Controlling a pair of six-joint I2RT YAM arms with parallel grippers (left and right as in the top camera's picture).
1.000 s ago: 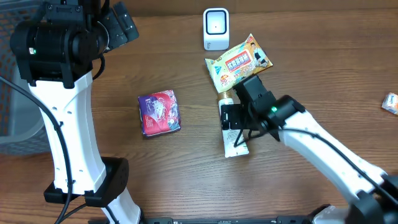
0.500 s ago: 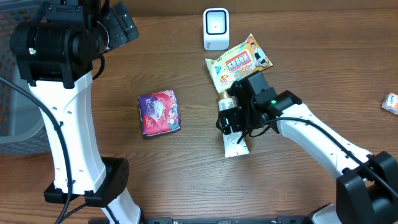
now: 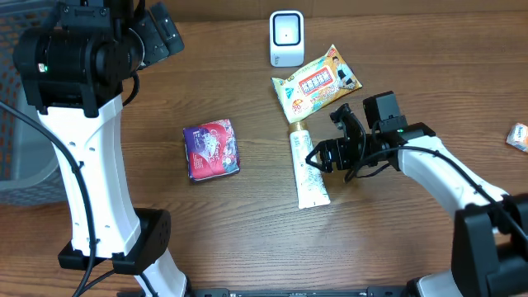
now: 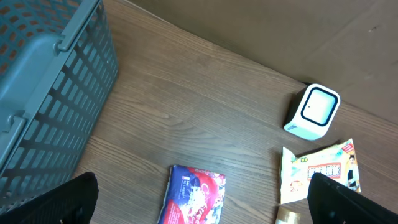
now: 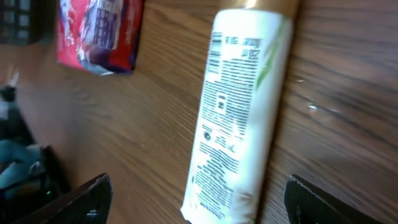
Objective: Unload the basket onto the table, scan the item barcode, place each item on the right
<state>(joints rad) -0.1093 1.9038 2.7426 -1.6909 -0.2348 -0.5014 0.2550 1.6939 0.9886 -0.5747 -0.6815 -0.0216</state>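
Observation:
A white tube [image 3: 308, 172] with a gold cap lies flat on the table, its printed side up [image 5: 239, 118]. My right gripper [image 3: 318, 156] hovers at the tube's right side, open, with nothing between its fingers; the right wrist view looks along the tube between the spread fingertips [image 5: 199, 208]. The white scanner [image 3: 286, 37] stands at the back of the table. My left gripper [image 4: 199, 208] hangs high over the left of the table, open and empty, above a red and purple packet [image 4: 193, 199].
A yellow snack bag [image 3: 318, 82] lies between the scanner and the tube's cap. The red and purple packet [image 3: 211, 148] lies left of the tube. A blue-grey basket [image 4: 43, 93] stands at the far left. A small orange item [image 3: 517, 136] sits at the right edge.
My right gripper has drawn back to the right, mostly off the tube, and turned to face it from the side. The tube now lies mostly uncovered. The left arm has not moved.

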